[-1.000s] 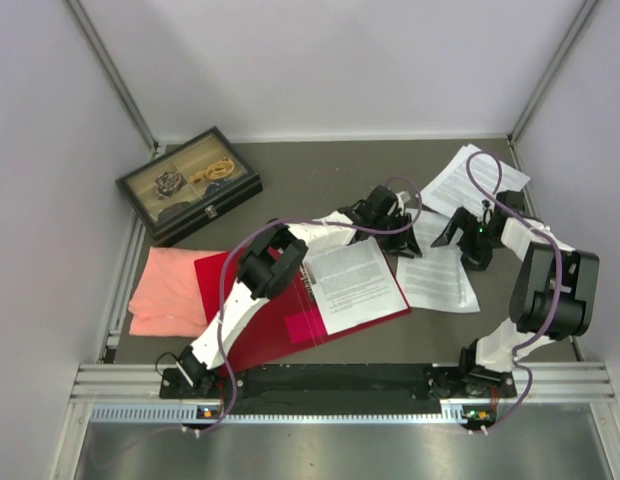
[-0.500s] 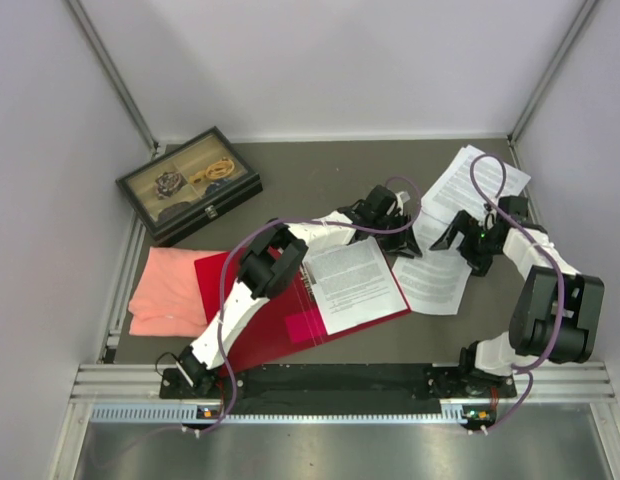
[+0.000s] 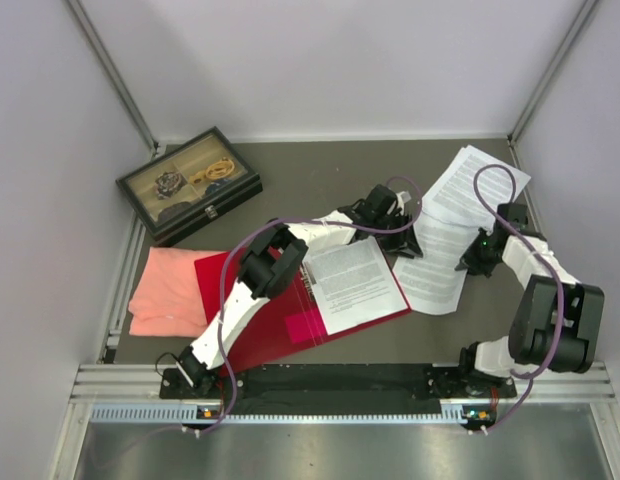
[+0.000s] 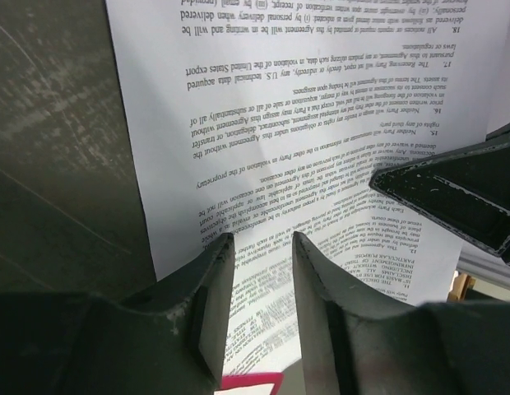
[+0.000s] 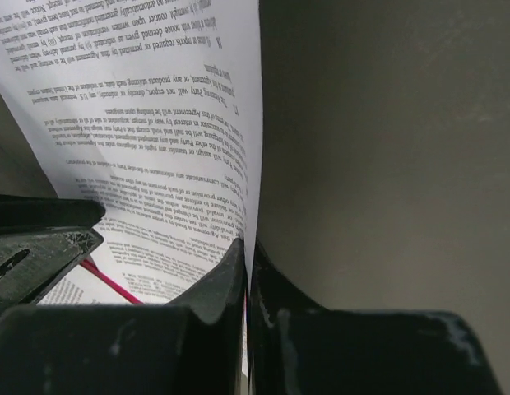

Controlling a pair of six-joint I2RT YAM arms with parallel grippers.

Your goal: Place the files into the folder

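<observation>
The red folder lies open at the near left with one of the files on its right half. My left gripper hovers open over the printed sheets at the folder's far right corner, nothing between its fingers. A second sheet lies just right of the folder. My right gripper is shut on that sheet's right edge, which stands lifted between the jaws. A third sheet lies at the back right. The folder's red edge shows under the held sheet.
A black glass-lid box with jewellery stands at the back left. A salmon-pink cloth lies left of the folder, partly under it. Grey walls close in on both sides. The two grippers are close together over the sheets.
My right gripper has swung to the second sheet's right edge and shut on it. That sheet has turned and slid slightly toward the folder. The left arm has stayed put.
</observation>
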